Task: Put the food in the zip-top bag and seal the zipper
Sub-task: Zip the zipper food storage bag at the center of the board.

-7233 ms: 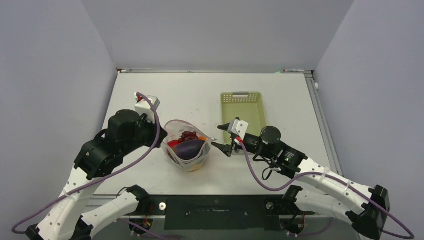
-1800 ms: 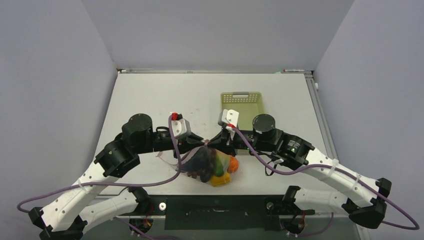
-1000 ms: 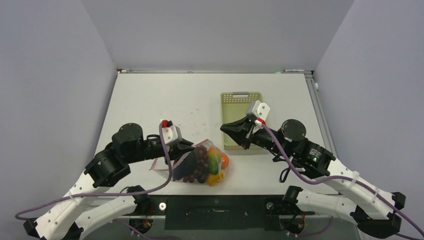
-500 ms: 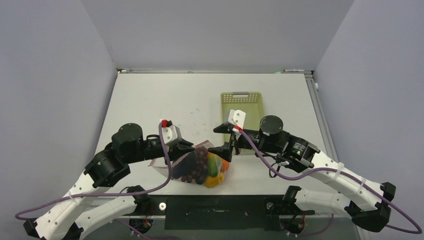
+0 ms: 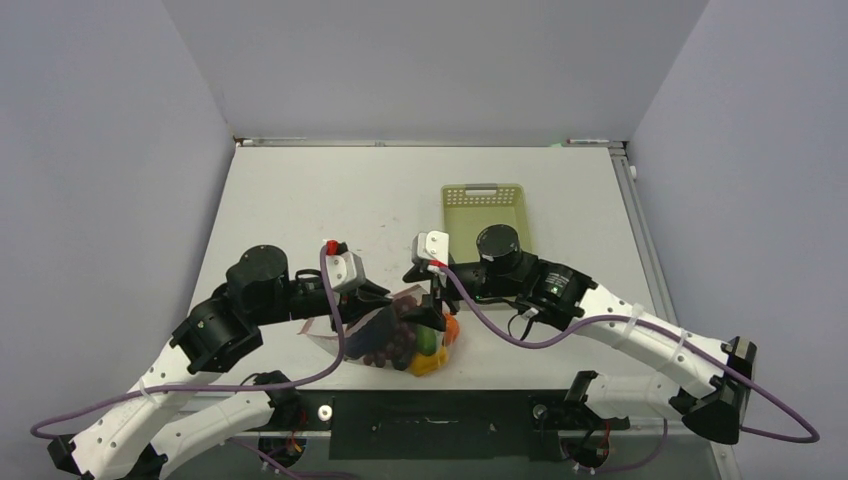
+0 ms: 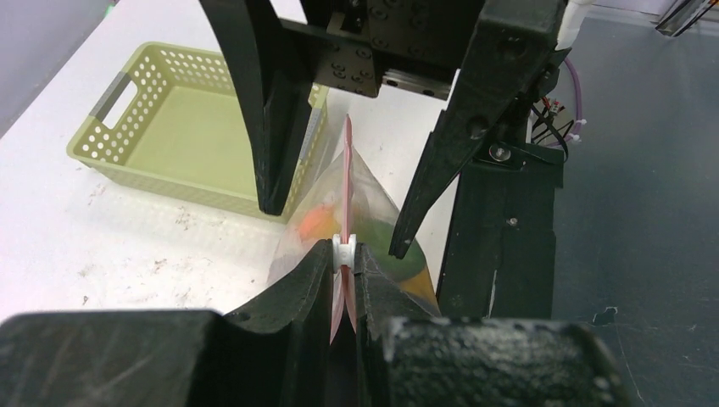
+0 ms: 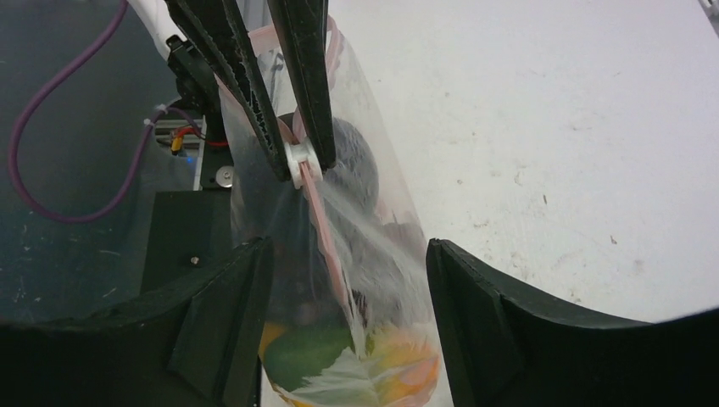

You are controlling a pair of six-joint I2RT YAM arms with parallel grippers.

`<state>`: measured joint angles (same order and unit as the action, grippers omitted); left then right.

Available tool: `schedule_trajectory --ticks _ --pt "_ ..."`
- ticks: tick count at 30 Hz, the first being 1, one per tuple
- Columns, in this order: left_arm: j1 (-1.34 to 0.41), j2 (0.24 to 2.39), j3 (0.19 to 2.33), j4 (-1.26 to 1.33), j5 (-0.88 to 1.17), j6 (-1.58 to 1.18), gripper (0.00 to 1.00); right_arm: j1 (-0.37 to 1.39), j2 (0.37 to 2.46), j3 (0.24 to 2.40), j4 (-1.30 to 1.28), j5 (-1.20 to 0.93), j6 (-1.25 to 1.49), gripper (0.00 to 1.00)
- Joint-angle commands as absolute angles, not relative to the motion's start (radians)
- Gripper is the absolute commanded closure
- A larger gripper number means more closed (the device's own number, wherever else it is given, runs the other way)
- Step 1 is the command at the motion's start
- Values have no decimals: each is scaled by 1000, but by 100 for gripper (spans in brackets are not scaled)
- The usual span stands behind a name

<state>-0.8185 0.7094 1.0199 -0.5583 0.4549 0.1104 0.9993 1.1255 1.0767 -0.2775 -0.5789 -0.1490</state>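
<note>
- Firstly, the left pincer point(image 6: 343, 250) is clamped tight on the zipper point(image 6: 347, 161). A small white piece point(image 6: 343, 247) on the strip is caught between its fingertips.
- Just right of it, the zip-top bag point(image 5: 372, 328) sits near the front edge of the white surface point(image 5: 330, 190), between the two arms. Its zipper edge is raised and turned on edge.
- Inside the bag is the food point(image 5: 427, 343): dark purple grapes point(image 5: 385, 340) on the left, then green point(image 5: 428, 342) and yellow point(image 5: 424, 362) pieces, with an orange piece point(image 5: 451, 328) at the right end.
- From the left pincer, the pink-red strip runs as one thin line towards the right pincer point(image 7: 349, 246).
- The right pincer stands wide open and grips nothing. One finger point(image 6: 270, 127) is on each side of the zipper edge, apart from the strip, and the bag's crinkled film fills the gap between them.
- Farther right and back, a pale green slatted basket point(image 5: 484, 225) stands on the surface behind the right arm, apart from the bag.
</note>
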Motion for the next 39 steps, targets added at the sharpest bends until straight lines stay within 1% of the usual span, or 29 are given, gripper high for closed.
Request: schedule_trajectory --ticks 1,2,4,5,8,9,26,39 --pt "-817 705 1044 -504 487 101 100 991 1158 1107 -160 -686 -153 35" --pt "-817 705 1044 -503 486 101 100 990 1166 1104 -148 -698 -148 38" --pt "-817 703 1044 -503 486 100 100 991 1181 1102 -137 -717 -143 48" --pt "-816 703 1042 -502 486 101 100 990 1186 1100 -129 -720 -138 56" --pt "-817 701 1042 -503 486 101 100 990 1192 1096 -115 -724 -133 91" --pt "-816 700 1041 -504 485 101 100 989 1190 1097 -115 -722 -134 94" --pt "-817 646 1034 -523 380 107 100 977 982 1045 -23 -508 -54 95" --pt "-817 628 1035 -531 340 102 100 974 876 1030 -9 -346 -32 95"
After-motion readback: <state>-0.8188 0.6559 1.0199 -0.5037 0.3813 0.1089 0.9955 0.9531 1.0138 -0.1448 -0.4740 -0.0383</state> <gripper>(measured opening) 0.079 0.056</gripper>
